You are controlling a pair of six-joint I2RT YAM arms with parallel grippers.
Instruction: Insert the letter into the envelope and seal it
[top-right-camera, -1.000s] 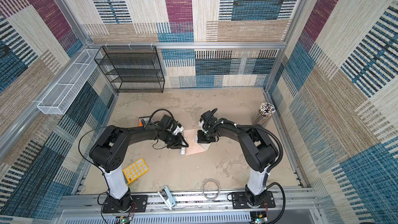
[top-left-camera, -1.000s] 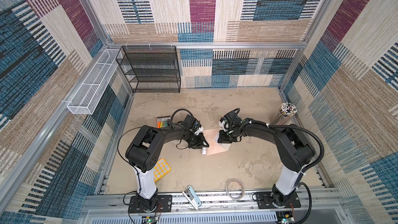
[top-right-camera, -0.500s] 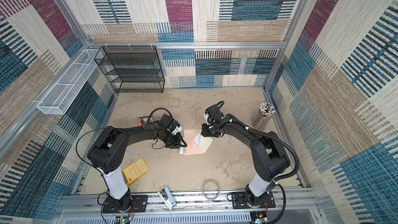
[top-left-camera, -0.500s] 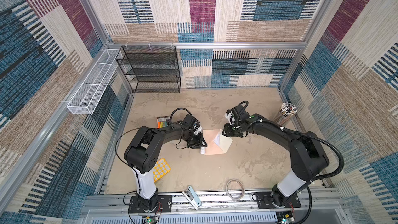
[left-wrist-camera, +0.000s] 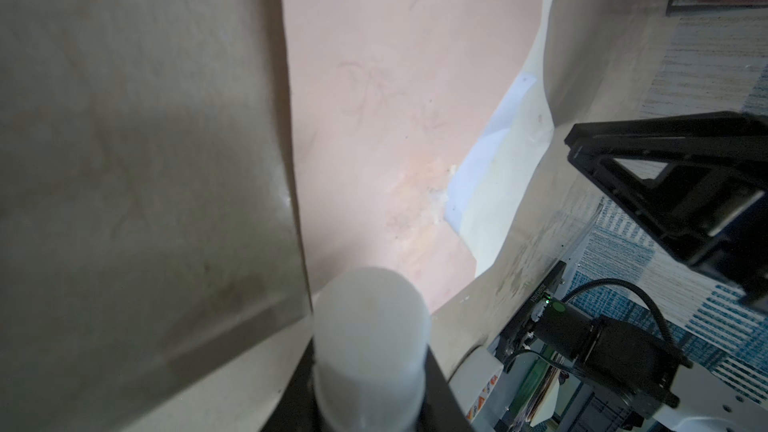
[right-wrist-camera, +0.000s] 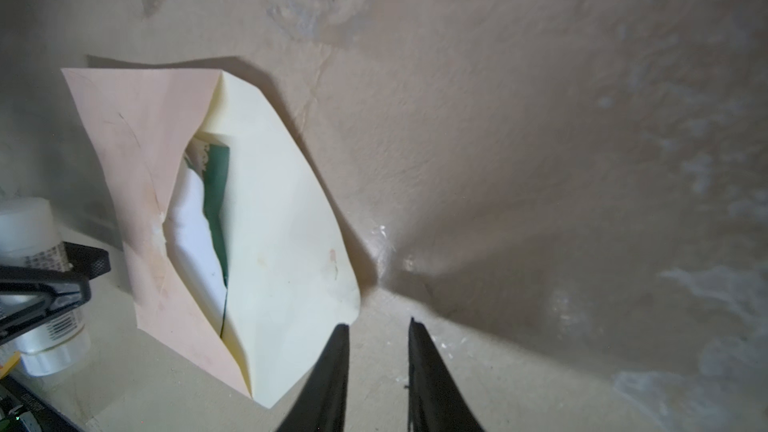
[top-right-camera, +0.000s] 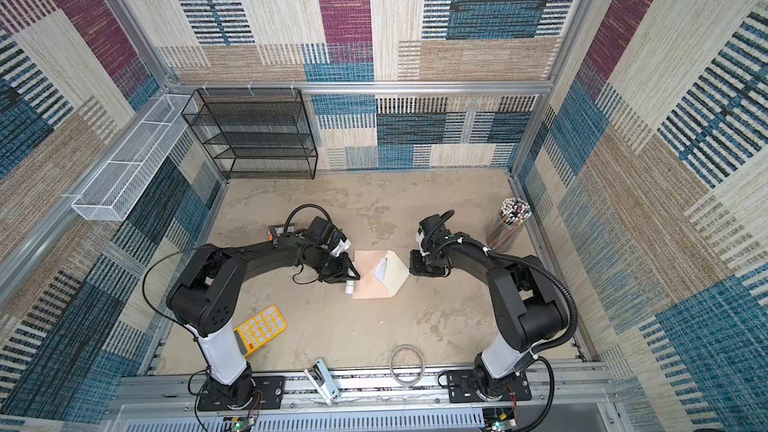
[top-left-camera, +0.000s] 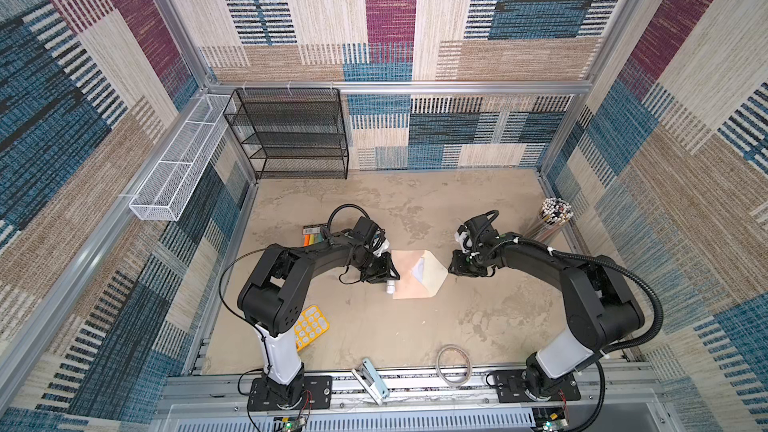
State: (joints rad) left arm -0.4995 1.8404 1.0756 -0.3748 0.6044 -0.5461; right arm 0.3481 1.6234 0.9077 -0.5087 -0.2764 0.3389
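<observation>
1. Broadly, the table [top-left-camera: 374,334] carries the work at its centre in both top views, with one arm coming in from each side of the frame.
2. The envelope [top-left-camera: 409,280] lies flat there, its pink body on the left and its long axis running up and down the frame.
3. Its cream flap [top-left-camera: 434,274] lies open and spread out to the right. We judge that sealing means folding it leftward over the fold line.
4. The letter [right-wrist-camera: 195,234] is already tucked inside. Only a white strip and its green border show in the mouth, so we take insertion as done and sealing as what is left.
5. The left gripper [top-left-camera: 386,278] sits at the envelope's left edge, clamped on a white tube [left-wrist-camera: 370,334] that we take for glue. The tube's end is at the pink edge, and we cannot tell whether it touches.
6. The right gripper [right-wrist-camera: 378,326] is low at the table just beside the flap's tip, which lies just left of the fingertips in the right wrist view. Its jaws stand a little apart with nothing between them.
7. So the right arm is the nearer one to the flap, and the left arm is the nearer one to the body.
</observation>
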